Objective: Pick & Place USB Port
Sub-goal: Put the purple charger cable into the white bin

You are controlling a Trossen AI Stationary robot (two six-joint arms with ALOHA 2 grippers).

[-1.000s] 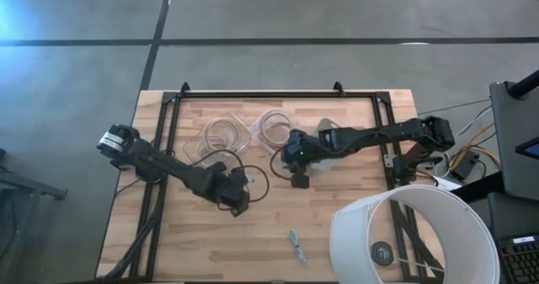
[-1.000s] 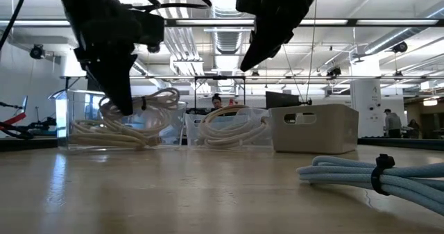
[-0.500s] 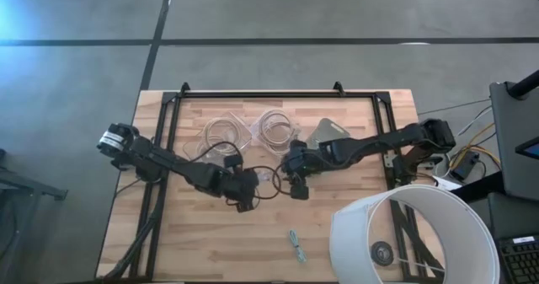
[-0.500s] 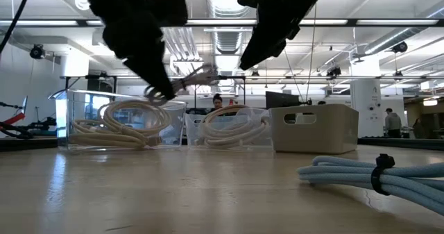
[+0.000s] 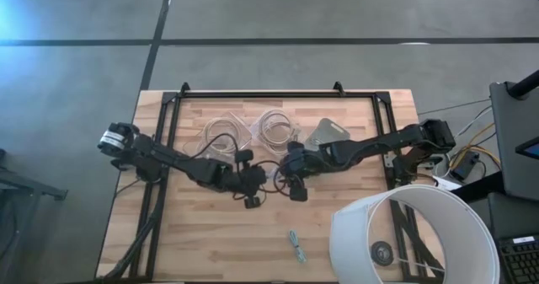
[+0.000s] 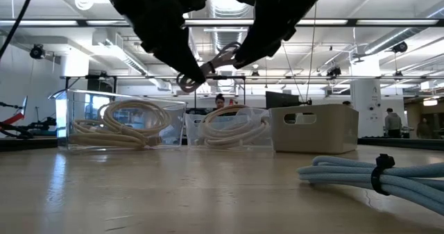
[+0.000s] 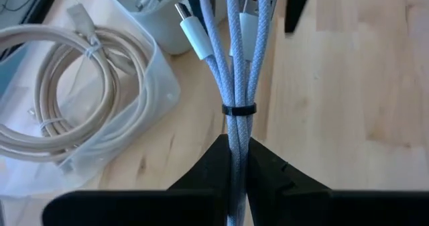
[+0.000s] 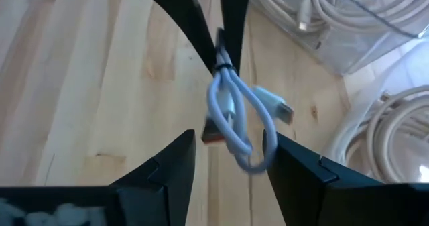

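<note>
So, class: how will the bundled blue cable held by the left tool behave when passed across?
Probably fairly stiff: the blue cable holds its shape and sticks out past the left tool. Likely light, held in a thin pinch. Its tie should stop it unravelling.

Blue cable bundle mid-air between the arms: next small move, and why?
Probably ease the right gripper forward and close on the cable's looped end. The left gripper is shut on the bundled blue cable, holding it above the table, and the loop sits between the right gripper's open fingers, not yet gripped.
</note>
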